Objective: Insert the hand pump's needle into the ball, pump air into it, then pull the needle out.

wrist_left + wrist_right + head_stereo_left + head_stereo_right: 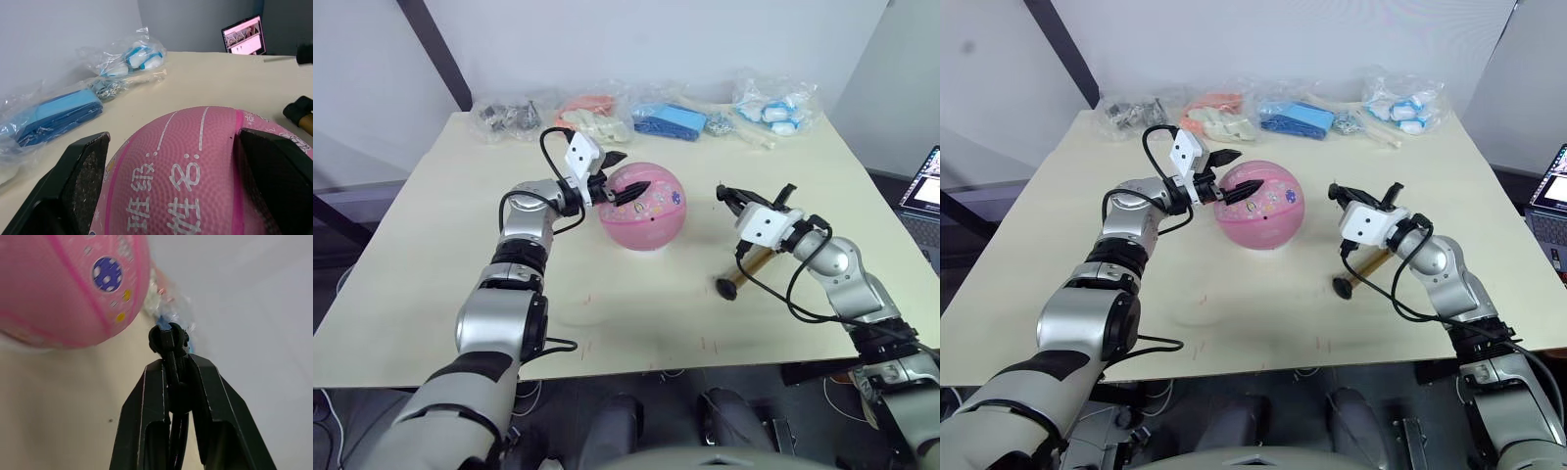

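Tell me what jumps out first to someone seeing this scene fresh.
The pink ball in the middle of the cream table, with the left tool open around its far-left side. To its right, the right tool is shut on the needle fitting, and the hand pump lies under that arm.

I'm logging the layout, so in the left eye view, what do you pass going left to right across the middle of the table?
left pincer → ball → hand pump, lying on the table → right pincer, shut on the hose fitting.
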{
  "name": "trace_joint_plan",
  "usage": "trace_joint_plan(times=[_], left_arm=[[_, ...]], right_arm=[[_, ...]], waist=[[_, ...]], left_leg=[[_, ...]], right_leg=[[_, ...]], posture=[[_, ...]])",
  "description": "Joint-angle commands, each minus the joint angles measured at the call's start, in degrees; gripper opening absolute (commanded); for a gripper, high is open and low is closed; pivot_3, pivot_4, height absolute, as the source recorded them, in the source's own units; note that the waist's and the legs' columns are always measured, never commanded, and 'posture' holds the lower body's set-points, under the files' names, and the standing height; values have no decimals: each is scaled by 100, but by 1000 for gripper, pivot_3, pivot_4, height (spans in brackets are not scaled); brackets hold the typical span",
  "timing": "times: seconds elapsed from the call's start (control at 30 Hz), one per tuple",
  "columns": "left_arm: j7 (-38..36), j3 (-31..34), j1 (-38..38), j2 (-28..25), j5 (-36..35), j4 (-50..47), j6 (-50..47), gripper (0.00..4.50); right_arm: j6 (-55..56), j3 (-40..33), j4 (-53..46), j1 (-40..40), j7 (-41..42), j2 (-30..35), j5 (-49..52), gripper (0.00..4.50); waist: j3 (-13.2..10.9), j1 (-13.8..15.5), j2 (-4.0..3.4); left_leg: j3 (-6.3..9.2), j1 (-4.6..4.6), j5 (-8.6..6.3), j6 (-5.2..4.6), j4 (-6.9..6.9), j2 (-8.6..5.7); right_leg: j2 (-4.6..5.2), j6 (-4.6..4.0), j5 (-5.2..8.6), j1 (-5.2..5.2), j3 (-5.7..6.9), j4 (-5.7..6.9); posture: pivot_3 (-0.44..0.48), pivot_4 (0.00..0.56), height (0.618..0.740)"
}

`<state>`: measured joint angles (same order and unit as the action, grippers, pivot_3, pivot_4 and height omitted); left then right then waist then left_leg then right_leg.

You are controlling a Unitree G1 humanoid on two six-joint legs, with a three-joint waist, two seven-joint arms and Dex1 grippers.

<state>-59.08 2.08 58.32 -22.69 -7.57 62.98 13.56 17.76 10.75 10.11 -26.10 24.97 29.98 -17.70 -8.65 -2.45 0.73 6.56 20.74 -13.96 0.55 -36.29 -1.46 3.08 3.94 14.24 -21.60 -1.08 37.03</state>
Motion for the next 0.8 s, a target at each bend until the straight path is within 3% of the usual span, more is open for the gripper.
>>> trace_joint_plan(times=[0.03, 0.27, 0.53, 0.57, 0.63, 0.67, 0.8], left_arm=[[-22, 15, -213, -54, 123, 417, -281, 4500], [-385, 287, -64, -51, -221, 287, -406, 4500], [-713, 494, -2, -42, -448, 119, -476, 4500], [-761, 514, 2, -42, -484, 93, -479, 4500], [-893, 551, 11, -42, -557, 27, -478, 4500], [-942, 568, 19, -43, -584, -3, -487, 4500], [-1138, 656, 74, -58, -729, -126, -538, 4500]], right_arm=[[-33, 117, -100, 207, 339, -9, 204, 75], [-327, 418, -44, 413, 972, -27, 315, 75], [-612, 382, -122, 396, 1135, -108, 440, 75], [-664, 349, -173, 406, 1189, -102, 513, 878], [-722, 289, -282, 420, 1299, -70, 670, 1645], [-736, 253, -335, 428, 1364, -64, 782, 2345], [-893, 74, -635, 452, 1615, 7, 1190, 4143]], waist=[[-3, 2, 4], [-47, -5, 13], [-104, 1, 17], [-105, 2, 18], [-106, 3, 18], [-106, 3, 19], [-126, 2, 20]], left_leg=[[1, 0, 0, 0, 0, 0], [-3, 7, 0, 0, 1, 1], [1, 46, 0, 1, 1, -1], [2, 53, 0, 1, 1, -1], [3, 76, 0, 1, 0, -2], [2, 105, 1, 2, -2, -2], [-1, 127, 2, 3, -4, -2]], right_leg=[[0, 0, 0, 0, 1, 0], [-1, 1, 0, -5, -2, 0], [0, -1, -1, -33, 4, -10], [0, -1, -1, -40, 4, -11], [0, -2, -2, -62, 5, -11], [-1, -9, -8, -91, 4, -10], [-1, -32, -22, -118, 2, -8]], posture=[[0, 150, 740], [0, 150, 740], [0, 150, 740], [0, 150, 740], [0, 150, 740], [0, 150, 740], [0, 150, 740]])
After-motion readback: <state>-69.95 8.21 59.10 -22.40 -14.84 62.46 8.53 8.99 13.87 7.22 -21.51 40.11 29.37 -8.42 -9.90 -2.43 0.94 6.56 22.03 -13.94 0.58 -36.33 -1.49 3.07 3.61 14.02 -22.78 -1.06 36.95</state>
